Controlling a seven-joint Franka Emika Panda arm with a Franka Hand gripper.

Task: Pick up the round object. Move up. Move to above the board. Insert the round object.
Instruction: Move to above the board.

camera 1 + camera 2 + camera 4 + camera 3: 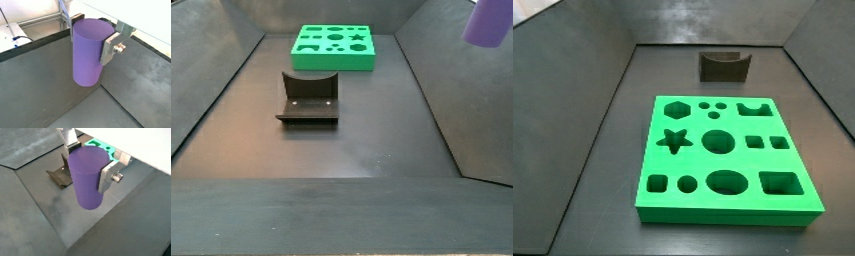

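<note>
The gripper clasps the round object, lifted clear of the surface. The board lies well apart.

The hand hangs high above the dark grey surface, its plates clamped on the smooth purple cylinder peg, with open air beneath. Two things rise from the floor: the dark brown notched block mid-floor and the bright green cutout board behind it, apart. Dark walls enclose the sides.
</note>
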